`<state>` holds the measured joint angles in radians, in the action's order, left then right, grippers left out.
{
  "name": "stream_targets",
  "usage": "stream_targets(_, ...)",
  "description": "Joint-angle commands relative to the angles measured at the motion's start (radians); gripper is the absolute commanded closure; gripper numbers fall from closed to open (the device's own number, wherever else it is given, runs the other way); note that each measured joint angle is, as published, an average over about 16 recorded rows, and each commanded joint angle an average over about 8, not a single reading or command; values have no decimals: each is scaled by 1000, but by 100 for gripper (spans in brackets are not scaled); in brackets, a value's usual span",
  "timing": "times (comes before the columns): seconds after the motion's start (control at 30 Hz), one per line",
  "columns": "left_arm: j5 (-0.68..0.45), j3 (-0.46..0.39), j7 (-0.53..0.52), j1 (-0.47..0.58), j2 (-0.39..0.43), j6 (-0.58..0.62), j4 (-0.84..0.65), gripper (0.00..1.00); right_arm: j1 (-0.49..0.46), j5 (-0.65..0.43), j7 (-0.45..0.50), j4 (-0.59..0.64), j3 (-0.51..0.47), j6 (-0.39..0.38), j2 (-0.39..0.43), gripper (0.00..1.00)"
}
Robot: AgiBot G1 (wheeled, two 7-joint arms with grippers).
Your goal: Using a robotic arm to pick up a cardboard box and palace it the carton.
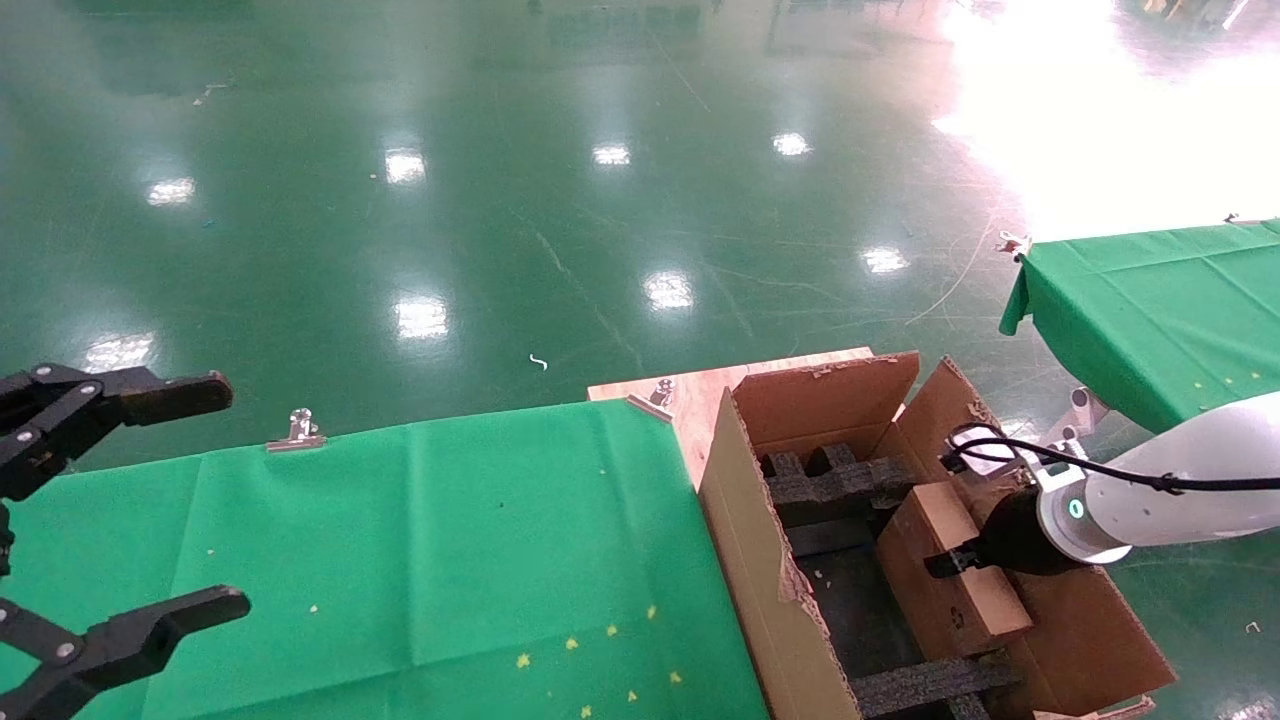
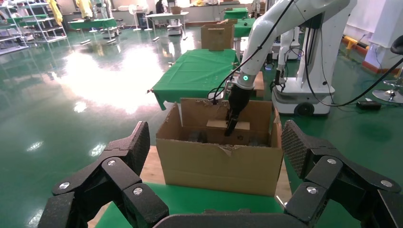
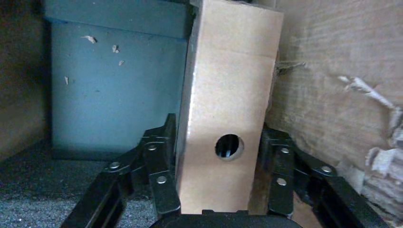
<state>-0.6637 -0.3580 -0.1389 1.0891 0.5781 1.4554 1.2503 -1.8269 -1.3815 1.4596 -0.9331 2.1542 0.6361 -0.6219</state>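
Green-draped surface (image 1: pixel 400 540) sits beside the large flapped brown carton (image 1: pixel 745 560), where the right hand (image 3: pixel 216 161) pinches the small flat cardboard box (image 3: pixel 228 104) low inside, release seemingly next, left hand (image 2: pixel 214 156) spread, parked.

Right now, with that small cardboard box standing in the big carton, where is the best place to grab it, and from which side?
Grip the cardboard box across its two broad faces near its upper end, coming from above. It stands on edge against the carton wall, so only its top is free. The right pincer already straddles it that way, one finger on each face beside the round hole. The left pincer waits open over the green table.
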Motion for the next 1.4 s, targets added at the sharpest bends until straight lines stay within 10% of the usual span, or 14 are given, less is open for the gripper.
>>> stream_targets(0.03, 0, 0, 0, 0, 0, 0, 0, 0, -4, -3, 2, -5, 1, 1, 3, 0)
stream_targets(0.67, 0, 0, 0, 0, 0, 0, 0, 0, -206, 11, -3, -177, -80, -3, 78, 0)
stream_targets(1.4, 1, 0, 0, 0, 0, 0, 0, 0, -277, 428, -350, -418, -307, 114, 199, 0)
